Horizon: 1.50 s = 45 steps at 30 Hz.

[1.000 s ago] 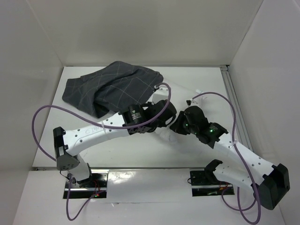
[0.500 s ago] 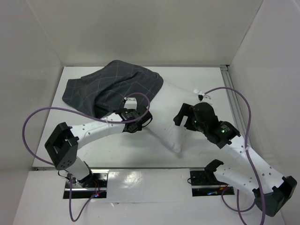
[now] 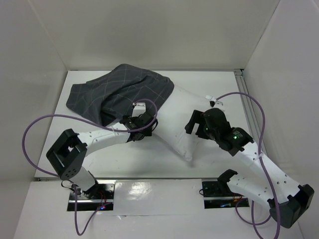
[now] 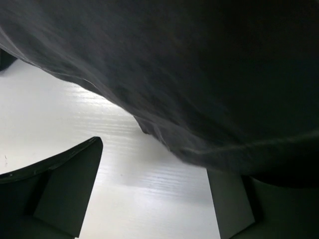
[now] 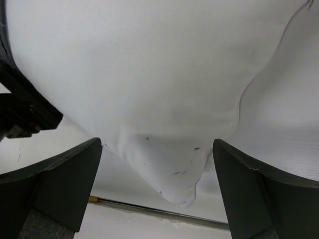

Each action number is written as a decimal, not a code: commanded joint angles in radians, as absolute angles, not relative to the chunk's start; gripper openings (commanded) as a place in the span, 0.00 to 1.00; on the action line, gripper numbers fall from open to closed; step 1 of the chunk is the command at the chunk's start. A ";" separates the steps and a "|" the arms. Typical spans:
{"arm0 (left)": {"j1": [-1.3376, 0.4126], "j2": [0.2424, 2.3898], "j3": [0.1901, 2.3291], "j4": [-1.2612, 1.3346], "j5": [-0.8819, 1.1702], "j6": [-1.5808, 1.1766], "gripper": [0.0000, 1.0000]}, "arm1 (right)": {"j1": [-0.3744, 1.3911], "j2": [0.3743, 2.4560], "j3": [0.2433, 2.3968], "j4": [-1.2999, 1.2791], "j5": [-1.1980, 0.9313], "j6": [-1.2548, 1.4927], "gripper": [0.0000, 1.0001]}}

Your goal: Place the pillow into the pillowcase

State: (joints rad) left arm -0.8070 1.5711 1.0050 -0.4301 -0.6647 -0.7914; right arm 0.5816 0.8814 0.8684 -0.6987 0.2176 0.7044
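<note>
With left fingers (image 4: 55,191) and right fingers (image 5: 55,181) spread, the charcoal checked fabric pillowcase (image 3: 119,92) should be pinched at its hem and drawn over the soft white rectangular pillow (image 3: 178,130).

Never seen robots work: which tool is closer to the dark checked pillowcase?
Left. The left tool sits open at the near edge of the pillowcase; the right tool, also open, is off by the bare white corner of the pillow.
</note>
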 commanded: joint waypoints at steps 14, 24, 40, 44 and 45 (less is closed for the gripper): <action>-0.723 1.575 1.064 -0.360 -0.782 -0.753 0.36 | 0.575 0.919 0.885 -0.712 0.166 0.678 0.99; -0.804 1.482 1.135 -0.506 -0.761 -0.762 0.00 | 0.646 0.980 0.670 -0.479 -0.011 0.784 0.99; -1.100 1.635 1.902 -0.588 -0.378 -0.535 0.00 | 0.434 1.126 0.962 -0.270 -0.064 0.690 0.00; -1.008 1.611 1.907 -0.584 -0.298 -0.548 0.00 | 0.359 1.105 0.949 -0.327 -0.159 0.658 0.00; -0.999 1.621 1.937 -0.633 -0.298 -0.548 0.00 | 0.359 1.085 0.960 -0.351 -0.160 0.646 0.00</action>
State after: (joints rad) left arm -0.9993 1.6699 1.8431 -0.7662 -0.4786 -0.5488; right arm 0.3527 1.1122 0.9405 -0.4938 -0.0502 0.6754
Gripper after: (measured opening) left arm 0.054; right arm 0.097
